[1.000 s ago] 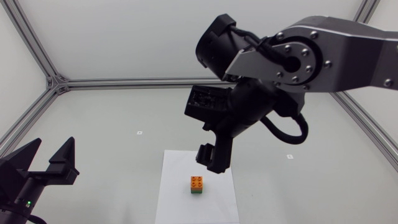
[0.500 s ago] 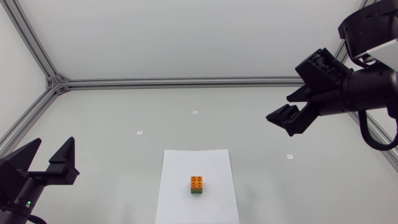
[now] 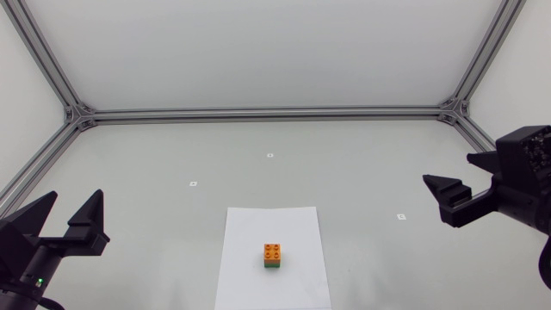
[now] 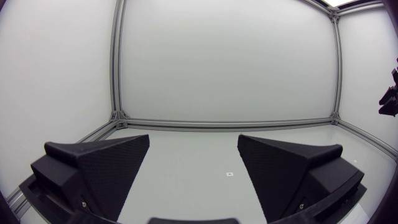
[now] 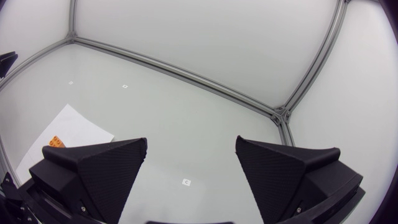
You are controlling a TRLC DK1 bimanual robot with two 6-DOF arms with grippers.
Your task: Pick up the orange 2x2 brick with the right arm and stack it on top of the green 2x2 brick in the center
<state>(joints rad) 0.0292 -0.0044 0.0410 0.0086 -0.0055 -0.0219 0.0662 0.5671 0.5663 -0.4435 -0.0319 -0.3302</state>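
The orange 2x2 brick (image 3: 273,251) sits on top of the green 2x2 brick (image 3: 273,266), both on a white paper sheet (image 3: 245,280) at the table's front centre. My right gripper (image 3: 449,172) hangs open and empty at the right side, far from the stack. In the right wrist view the orange brick (image 5: 56,141) peeks out beside one finger of the open right gripper (image 5: 191,146); the green brick is hidden there. My left gripper (image 3: 71,200) stands open and empty at the front left; the left wrist view shows the left gripper (image 4: 193,146) with nothing between its fingers.
Small white markers (image 3: 194,183) dot the grey table. An aluminium frame rail (image 3: 258,112) runs along the back edge, with slanting rails at both sides. White walls close the space.
My right arm has drawn back from just above the stack, up and away to the right side. The stacked bricks and the left arm have stayed still.
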